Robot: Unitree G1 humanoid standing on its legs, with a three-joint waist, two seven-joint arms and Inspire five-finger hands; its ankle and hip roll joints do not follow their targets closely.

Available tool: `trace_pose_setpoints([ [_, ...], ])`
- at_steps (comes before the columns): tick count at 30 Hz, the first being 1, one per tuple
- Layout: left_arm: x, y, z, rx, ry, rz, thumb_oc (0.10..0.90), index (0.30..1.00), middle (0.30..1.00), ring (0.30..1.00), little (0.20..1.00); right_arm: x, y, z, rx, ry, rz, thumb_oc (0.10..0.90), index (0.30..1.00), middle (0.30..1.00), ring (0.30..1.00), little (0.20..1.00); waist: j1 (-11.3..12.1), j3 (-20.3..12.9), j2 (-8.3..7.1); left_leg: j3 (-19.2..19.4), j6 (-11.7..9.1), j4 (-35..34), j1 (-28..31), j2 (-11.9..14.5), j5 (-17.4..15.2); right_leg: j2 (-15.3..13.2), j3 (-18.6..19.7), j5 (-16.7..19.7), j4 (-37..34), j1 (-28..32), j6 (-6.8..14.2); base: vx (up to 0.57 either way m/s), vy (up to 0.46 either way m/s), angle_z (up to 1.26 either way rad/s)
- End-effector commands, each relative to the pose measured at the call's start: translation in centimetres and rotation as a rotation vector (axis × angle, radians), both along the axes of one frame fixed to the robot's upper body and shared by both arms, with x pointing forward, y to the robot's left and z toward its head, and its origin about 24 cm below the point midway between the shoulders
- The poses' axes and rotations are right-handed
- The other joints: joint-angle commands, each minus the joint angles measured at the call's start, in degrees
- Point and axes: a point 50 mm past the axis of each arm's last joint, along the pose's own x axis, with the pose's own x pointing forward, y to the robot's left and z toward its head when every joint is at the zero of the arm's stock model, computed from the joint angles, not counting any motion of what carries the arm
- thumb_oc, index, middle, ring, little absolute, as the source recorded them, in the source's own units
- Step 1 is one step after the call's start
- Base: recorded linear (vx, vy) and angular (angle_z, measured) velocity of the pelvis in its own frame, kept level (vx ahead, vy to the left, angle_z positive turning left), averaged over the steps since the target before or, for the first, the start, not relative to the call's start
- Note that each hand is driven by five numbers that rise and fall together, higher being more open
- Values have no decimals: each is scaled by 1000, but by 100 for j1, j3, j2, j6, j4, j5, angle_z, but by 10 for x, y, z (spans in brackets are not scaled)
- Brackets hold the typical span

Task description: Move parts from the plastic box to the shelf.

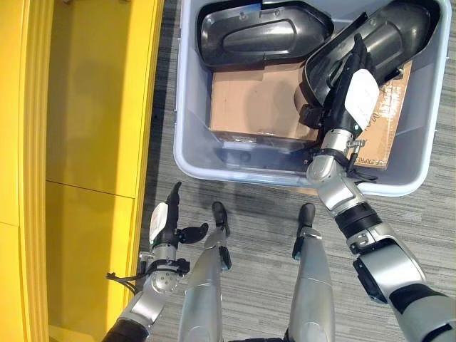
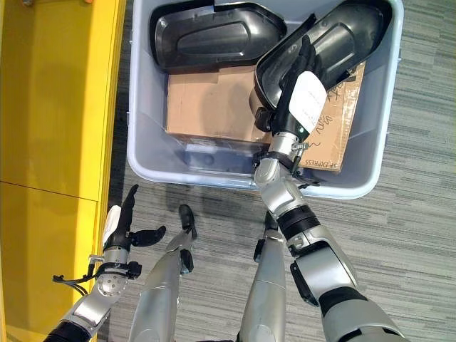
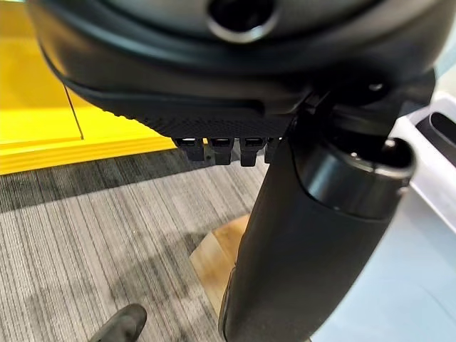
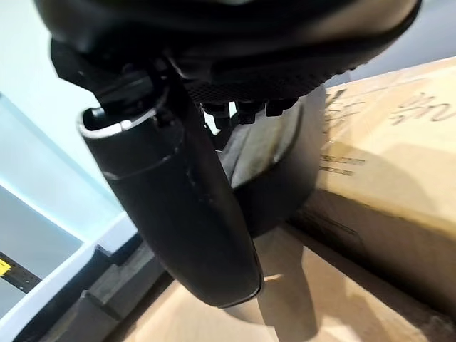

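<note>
My right hand [image 1: 350, 96] reaches into the grey plastic box [image 1: 192, 153] against the right-hand black moulded plastic part [image 1: 388, 39]; its fingers are open, not gripping it. My left hand [image 1: 165, 224] hangs over the carpet with straight fingers holding nothing, beside the yellow shelf [image 1: 85, 107]. A second black moulded part [image 1: 260, 32] lies at the box's far left, on brown cardboard [image 1: 249, 100].

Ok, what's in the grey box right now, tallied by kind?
Black plastic parts: 2, far-left part and far-right part, which the right hand reaches onto
Cardboard boxes: 2, plain box and printed box
Total: 4, all inside the grey box
</note>
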Motion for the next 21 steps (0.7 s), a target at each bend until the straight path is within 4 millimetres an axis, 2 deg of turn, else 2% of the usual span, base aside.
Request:
trace_pose_setpoints([
  [1,-10,6,17,33,-115,-11,900,1000,1000,1000,1000,-13,4,66,-1,-319,9,900,1000,1000,1000,1000,71,-70,235,86,370,623,258,-155,-1262,104,119,757,-287,-360,49,0,0,0],
  [17,-9,7,23,22,-155,-2,900,1000,1000,1000,1000,-13,4,92,12,-390,-16,900,1000,1000,1000,1000,79,-70,357,130,437,1151,-588,-109,-1391,171,268,603,114,-1150,-43,3,-6,0],
  [18,-11,7,21,23,-148,1,900,1000,1000,1000,1000,-12,4,90,13,-382,-17,900,1000,1000,1000,1000,93,-70,356,57,413,1185,-525,-120,-1507,177,296,496,165,-1082,-8,52,-25,5],
  [21,-10,7,26,19,-172,4,900,1000,1000,1000,1000,-13,5,99,18,-405,-14,900,1000,1000,1000,1000,105,-70,381,98,441,1169,-763,-100,-1397,180,259,575,153,-1300,-50,-8,-37,5],
])
